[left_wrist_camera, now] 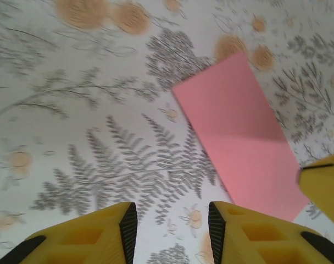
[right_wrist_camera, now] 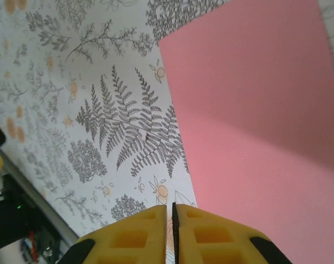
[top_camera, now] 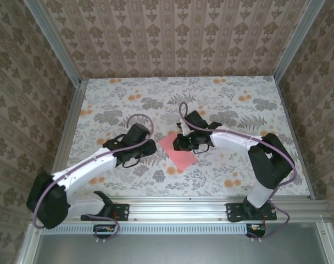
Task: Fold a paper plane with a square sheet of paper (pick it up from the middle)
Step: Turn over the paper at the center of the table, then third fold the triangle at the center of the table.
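Observation:
The salmon-pink sheet of paper (top_camera: pixel 178 152) lies flat on the flowered table as an oblong, with no pointed paper plane shape in view. My left gripper (top_camera: pixel 149 147) hangs just left of it, open, with bare tabletop between its yellow fingers (left_wrist_camera: pixel 172 231). The paper (left_wrist_camera: pixel 238 132) runs up and to the right of them. My right gripper (top_camera: pixel 183 143) sits over the sheet's far end, its jaws shut (right_wrist_camera: pixel 171 210) at the paper's (right_wrist_camera: pixel 255 121) left edge. I see nothing between them. A yellow finger (left_wrist_camera: pixel 323 187) of the right gripper shows over the paper's near corner.
The floral tablecloth (top_camera: pixel 222 104) covers the whole work surface. Aluminium rails (top_camera: pixel 211 206) run along the near edge, and frame posts (top_camera: pixel 71 118) stand at the sides. Patterned walls close in the back and both sides.

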You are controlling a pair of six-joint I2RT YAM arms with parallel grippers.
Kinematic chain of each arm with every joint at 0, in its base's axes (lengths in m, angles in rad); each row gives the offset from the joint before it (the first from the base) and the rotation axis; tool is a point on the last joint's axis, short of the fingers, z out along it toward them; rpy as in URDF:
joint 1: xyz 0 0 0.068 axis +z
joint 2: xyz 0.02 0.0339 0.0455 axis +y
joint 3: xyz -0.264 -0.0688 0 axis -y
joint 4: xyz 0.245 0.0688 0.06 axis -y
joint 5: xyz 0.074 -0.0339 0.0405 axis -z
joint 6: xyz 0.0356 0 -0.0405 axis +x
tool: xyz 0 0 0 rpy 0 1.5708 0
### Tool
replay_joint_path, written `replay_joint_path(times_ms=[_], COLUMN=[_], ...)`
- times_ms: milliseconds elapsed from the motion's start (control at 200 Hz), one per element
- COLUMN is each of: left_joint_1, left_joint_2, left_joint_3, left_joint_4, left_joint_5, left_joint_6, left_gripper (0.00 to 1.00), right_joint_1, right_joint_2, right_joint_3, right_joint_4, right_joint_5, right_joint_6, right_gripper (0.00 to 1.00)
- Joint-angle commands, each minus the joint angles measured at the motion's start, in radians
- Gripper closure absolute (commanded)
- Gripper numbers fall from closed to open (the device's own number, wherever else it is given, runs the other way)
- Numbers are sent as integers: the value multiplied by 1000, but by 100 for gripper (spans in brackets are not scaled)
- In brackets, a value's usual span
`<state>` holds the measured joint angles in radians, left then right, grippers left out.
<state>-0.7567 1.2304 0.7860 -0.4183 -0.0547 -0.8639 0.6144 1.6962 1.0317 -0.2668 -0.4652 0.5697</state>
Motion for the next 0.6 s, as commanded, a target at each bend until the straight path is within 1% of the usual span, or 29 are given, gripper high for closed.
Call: replay_joint_path(times_ms=[0,85,275,345,435,530,595], left_joint_1=[-22,-40,-59,-60,-60,-60,-60], left_joint_2=[47,79,140,147,150,152,158], left_joint_3=[38,48,98,98,97,96,98], left_joint_4=[60,79,45,51,56,59,58], left_joint_5=[1,-3,-13,-13,-14,-18,-17], left_joint_6=[-54,-67,-76,-85,-93,-96,-94], left_gripper=[59,58,59,59,59,59,59], right_joint_1=[11,4,-2,-3,-5,-2,-2], right_joint_2=[24,39,101,109,119,128,116], right_joint_3=[-73,-129,-216,-259,-307,-361,-414], right_joint_4=[151,186,231,266,317,418,499], right_joint_5=[-201,-196,-188,-157,-133,-100,-45], right_joint_6=[30,42,43,65,123,237,334], right_gripper=[90,91,91,91,92,92,92])
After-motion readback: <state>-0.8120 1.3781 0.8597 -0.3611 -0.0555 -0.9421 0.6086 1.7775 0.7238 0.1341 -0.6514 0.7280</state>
